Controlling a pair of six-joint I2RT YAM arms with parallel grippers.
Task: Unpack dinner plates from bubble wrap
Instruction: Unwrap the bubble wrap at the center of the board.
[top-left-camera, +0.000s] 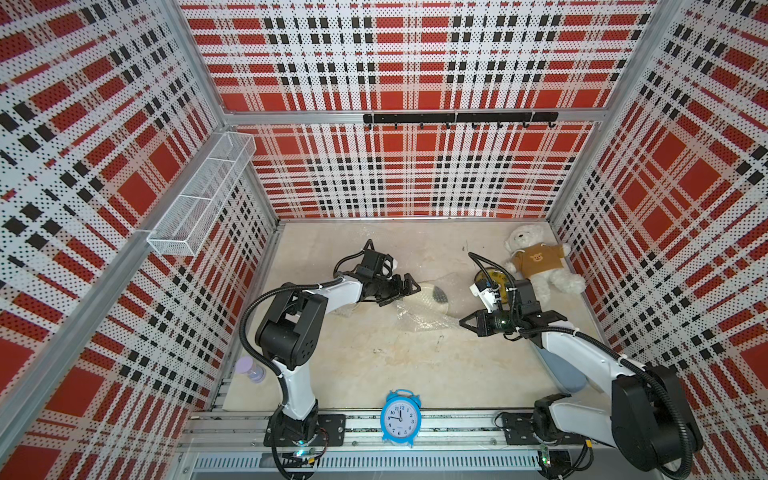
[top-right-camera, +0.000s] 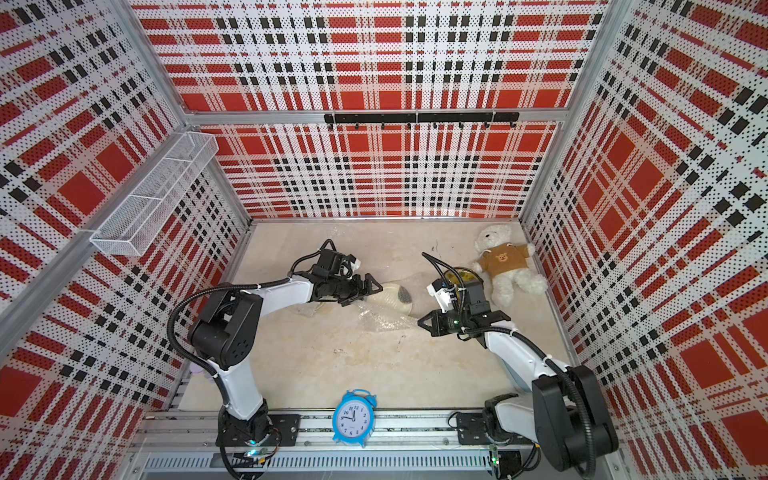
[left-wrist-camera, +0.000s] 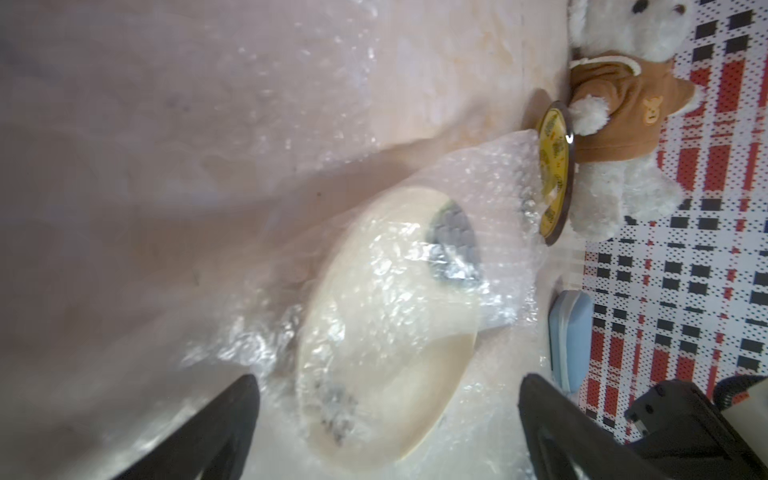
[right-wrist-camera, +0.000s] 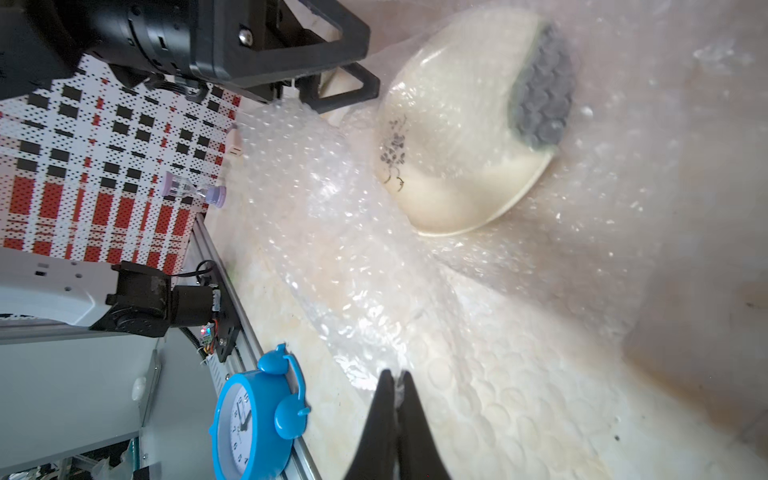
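Beige tabletop (top-left-camera: 374, 365): right gripper (right-wrist-camera: 397, 374) pinches the wrap (right-wrist-camera: 332, 249) edge; left gripper (top-left-camera: 400, 296) gapes beside the plate (right-wrist-camera: 453, 166). Peeling is best done low and slowly.

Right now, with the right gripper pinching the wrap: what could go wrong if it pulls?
1. The right gripper is shut on a corner of the bubble wrap, which covers the cream plate. Pulling may drag or flip the plate.
2. The left gripper is open at the plate's edge, so nothing pins it.
3. The yellow plate lies close behind the right gripper. A swing back could knock it.
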